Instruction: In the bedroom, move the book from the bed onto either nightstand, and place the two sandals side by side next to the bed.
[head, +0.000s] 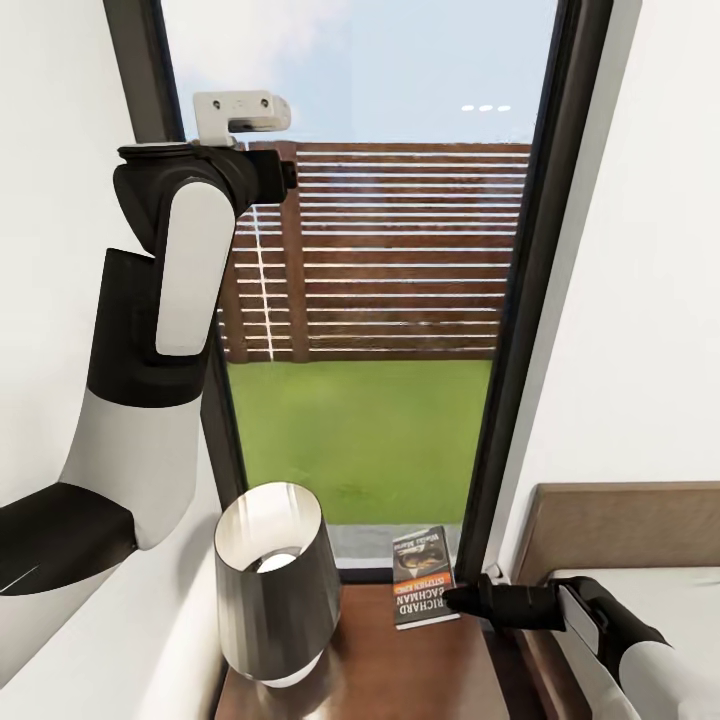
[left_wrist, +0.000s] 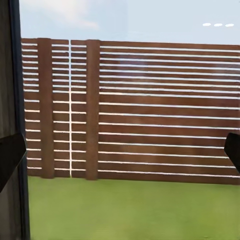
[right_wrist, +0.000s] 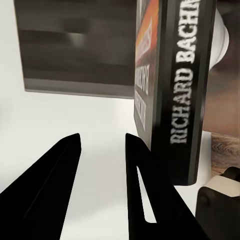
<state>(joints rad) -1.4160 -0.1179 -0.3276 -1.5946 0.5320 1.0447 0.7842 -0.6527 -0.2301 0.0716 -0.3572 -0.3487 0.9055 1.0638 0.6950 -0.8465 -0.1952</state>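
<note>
Black-and-white, the left arm stands raised at the left of the head view, its gripper pointed out through the window at the slatted wooden fence and the lawn. In the left wrist view its two fingertips sit at opposite edges of the picture, wide apart and empty. Below, a lamp with a dark shade stands on the nightstand of glossy reddish wood. Just right of the lamp the book is still above that nightstand, near the window. The right gripper has its tip at the book's near corner; whether it touches I cannot tell. The right wrist view shows its fingers parted, with the book's spine beside them, not between them. Further right, the bed shows its headboard and white mattress. The book step is not complete yet. Next, I judge, the book should be set down on the nightstand, then the robot must find the sandals.
</note>
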